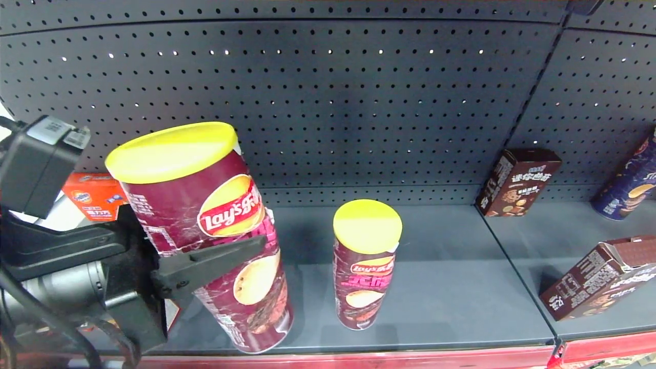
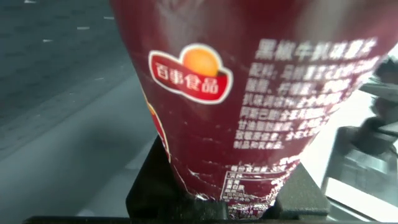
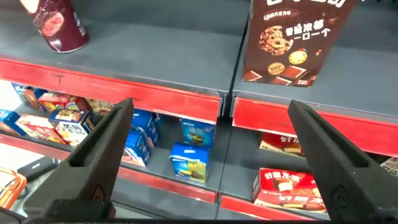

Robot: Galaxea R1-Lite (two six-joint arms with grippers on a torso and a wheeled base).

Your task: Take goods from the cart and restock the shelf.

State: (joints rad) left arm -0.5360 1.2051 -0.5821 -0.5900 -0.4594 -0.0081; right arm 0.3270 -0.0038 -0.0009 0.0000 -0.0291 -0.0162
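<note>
Fig. – restocking, placing step | left gripper was seen clamped on the held can, tilted, base at the shelf front edge, beside the standing can | right gripper jaws were held apart, empty | the can would best be righted and set deeper before release.

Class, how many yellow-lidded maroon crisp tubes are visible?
2. The gripped yellow-lidded maroon crisp tube tilts in the left gripper; the other tube stands upright mid-shelf. Others may be hidden.

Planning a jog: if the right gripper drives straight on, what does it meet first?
Probably the red shelf edge, dead ahead of the open right gripper; depth is unclear, and the blue box lies just below.
</note>
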